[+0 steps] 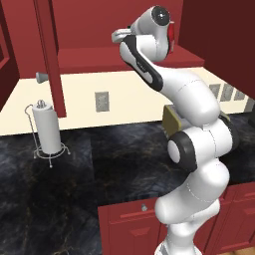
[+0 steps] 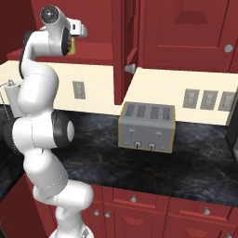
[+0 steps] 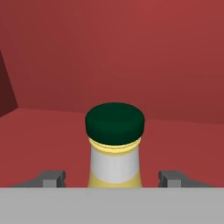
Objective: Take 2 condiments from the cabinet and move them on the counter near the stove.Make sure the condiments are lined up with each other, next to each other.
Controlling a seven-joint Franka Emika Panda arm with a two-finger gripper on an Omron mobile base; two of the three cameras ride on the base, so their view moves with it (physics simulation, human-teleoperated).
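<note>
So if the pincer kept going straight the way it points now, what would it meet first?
The yellow bottle with the dark green cap, standing upright on the red cabinet shelf directly ahead, between the two fingertips. Behind it comes the cabinet's red back wall; how far back is hard to judge.

The white arm rises from the base, elbow bent, and reaches high and far. Its hand (image 3: 112, 178) points level, fingertips (image 3: 52, 178) spread apart with a gap between.

Matt red wooden cabinet (image 3: 109, 52); glossy black marble-like counter (image 2: 186, 158); steel toaster (image 2: 147, 128).
</note>
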